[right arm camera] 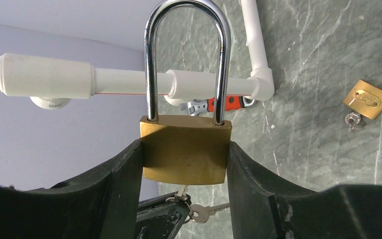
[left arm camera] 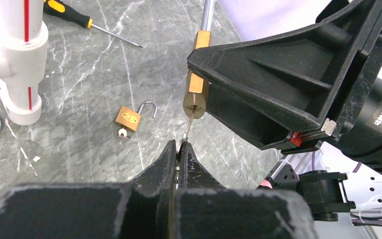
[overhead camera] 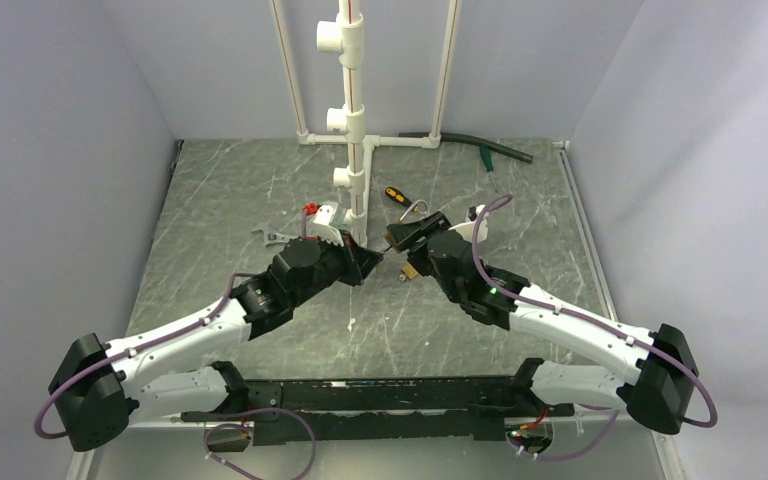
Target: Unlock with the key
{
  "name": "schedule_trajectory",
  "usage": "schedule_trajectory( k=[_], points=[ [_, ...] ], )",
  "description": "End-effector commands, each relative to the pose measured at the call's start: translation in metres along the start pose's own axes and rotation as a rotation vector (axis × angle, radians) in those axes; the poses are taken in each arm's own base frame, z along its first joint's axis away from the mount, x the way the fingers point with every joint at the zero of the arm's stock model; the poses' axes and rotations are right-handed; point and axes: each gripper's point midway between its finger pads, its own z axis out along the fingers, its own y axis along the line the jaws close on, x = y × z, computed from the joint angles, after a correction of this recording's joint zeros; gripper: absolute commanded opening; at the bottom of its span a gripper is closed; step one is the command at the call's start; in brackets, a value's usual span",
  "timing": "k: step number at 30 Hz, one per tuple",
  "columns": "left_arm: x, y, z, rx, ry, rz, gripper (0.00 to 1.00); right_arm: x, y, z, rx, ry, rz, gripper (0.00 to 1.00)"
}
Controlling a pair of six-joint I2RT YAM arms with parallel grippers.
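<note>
My right gripper (right arm camera: 185, 149) is shut on the sides of a large brass padlock (right arm camera: 185, 164) and holds it above the table; its steel shackle (right arm camera: 186, 30) looks closed. My left gripper (left arm camera: 179, 146) is shut on the thin silver key (left arm camera: 189, 124). The key's tip sits in the keyhole on the padlock's bottom face (left arm camera: 194, 102). In the right wrist view the key (right arm camera: 181, 191) shows under the padlock, with a second key (right arm camera: 205, 211) hanging from its ring. In the top view the left gripper (overhead camera: 372, 257) and right gripper (overhead camera: 405, 237) meet at mid-table.
A small brass padlock (left arm camera: 128, 118) with open shackle and its own key lies on the table below. A black-and-yellow screwdriver (left arm camera: 69, 14), a red-handled wrench (right arm camera: 223, 103) and a white PVC pipe stand (overhead camera: 352, 120) are close behind. A dark hose (overhead camera: 480, 148) lies at the back.
</note>
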Motion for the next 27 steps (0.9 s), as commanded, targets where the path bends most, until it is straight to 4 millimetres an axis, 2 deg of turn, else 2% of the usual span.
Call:
schedule_trajectory(
  k=[1, 9, 14, 27],
  points=[
    [-0.029, -0.008, -0.002, 0.003, -0.099, 0.002, 0.00, 0.006, 0.056, -0.014, -0.169, 0.049, 0.044, 0.00],
    [-0.042, -0.006, -0.014, -0.022, -0.136, 0.024, 0.00, 0.014, 0.056, -0.011, -0.150, 0.045, -0.043, 0.00],
    [-0.042, -0.005, -0.015, -0.023, -0.137, 0.020, 0.00, 0.022, 0.054, -0.009, -0.145, 0.062, -0.067, 0.00],
    [-0.047, -0.001, -0.024, -0.048, -0.158, 0.020, 0.00, 0.019, 0.050, -0.008, -0.122, 0.039, -0.089, 0.00]
  ],
)
